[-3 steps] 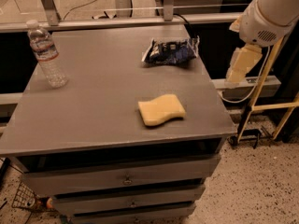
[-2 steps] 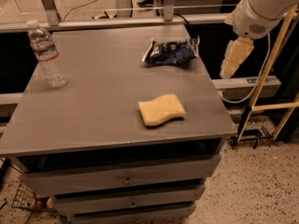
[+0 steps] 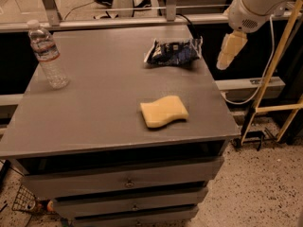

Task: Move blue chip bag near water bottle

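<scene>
Grey counter [image 3: 94, 103] holds the blue chip bag [image 3: 173, 52] by its far right edge, the tool [image 3: 231, 48] (width: cannot tell) hanging just off that edge; a sideways brush could skid the bag away.

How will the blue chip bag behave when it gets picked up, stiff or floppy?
Probably floppy: the blue chip bag looks crumpled, so it should deform when pinched. Likely light, lying low and flat, so a push should slide it across the table, not tip it. The gripper hangs beyond the table's right edge, near the bag.
</scene>
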`<move>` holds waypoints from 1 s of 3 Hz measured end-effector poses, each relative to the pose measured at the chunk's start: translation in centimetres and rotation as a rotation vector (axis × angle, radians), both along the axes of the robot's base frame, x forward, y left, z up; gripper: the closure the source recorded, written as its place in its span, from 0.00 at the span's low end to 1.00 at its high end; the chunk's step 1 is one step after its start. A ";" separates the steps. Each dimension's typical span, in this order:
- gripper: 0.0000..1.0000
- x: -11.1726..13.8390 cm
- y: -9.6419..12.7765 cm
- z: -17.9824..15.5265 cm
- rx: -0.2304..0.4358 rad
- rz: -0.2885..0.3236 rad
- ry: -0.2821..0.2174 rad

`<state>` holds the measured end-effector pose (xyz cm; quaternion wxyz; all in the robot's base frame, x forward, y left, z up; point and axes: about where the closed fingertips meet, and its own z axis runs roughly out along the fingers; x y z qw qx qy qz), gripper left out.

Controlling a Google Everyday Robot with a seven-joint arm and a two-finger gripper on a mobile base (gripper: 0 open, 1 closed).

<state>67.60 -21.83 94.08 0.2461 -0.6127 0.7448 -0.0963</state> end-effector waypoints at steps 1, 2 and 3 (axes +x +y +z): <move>0.00 2.4 0.5 -0.6 0.017 -0.025 -0.018; 0.00 3.7 1.2 -1.2 0.032 -0.043 -0.017; 0.00 5.0 2.1 -2.2 0.031 -0.056 0.003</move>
